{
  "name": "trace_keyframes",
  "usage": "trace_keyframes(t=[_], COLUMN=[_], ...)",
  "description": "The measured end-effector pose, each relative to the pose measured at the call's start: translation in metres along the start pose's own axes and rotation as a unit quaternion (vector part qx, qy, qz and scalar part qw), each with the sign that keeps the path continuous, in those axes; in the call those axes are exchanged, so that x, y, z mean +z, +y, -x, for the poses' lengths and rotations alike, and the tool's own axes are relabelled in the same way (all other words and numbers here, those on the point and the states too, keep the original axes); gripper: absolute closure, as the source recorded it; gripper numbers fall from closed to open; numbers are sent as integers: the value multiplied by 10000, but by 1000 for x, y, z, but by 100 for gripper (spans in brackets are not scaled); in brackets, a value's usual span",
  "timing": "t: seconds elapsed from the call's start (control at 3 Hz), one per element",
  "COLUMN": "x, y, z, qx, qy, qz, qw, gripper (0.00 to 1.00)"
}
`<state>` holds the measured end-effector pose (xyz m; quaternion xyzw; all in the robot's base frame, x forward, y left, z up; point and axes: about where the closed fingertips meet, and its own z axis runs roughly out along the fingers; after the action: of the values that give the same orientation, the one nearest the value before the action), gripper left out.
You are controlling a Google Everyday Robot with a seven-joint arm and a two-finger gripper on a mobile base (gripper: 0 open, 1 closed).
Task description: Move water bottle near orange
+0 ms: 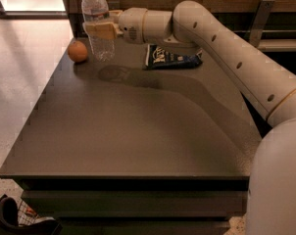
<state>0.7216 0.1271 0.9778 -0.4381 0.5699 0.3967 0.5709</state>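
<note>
The water bottle [98, 24], clear ribbed plastic with a white cap and a label band, stands upright and is held a little above the dark table [138, 131] at its far left. My gripper [100, 30] is shut on the bottle's middle, reaching in from the right. The orange [77, 51] sits on the table just left of the bottle's lower part, a small gap away. The bottle's shadow lies on the table below it.
A dark blue snack bag [173, 58] lies on the table right of the bottle, under my arm [226, 48]. The table's left edge runs close to the orange. A wooden wall and a rail stand behind the table.
</note>
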Motion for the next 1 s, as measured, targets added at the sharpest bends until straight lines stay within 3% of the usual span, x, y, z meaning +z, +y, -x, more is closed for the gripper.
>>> trace_keyframes(t=[0.33,0.67,1.0], x=[14,12,18], y=[-52,-85,-92], z=[-16,-43,-59], qx=[58,111,63], qy=[212,162,-89], qz=[-427,-711,-772], qw=[9988,9973,9970], gripper=[100,100,100])
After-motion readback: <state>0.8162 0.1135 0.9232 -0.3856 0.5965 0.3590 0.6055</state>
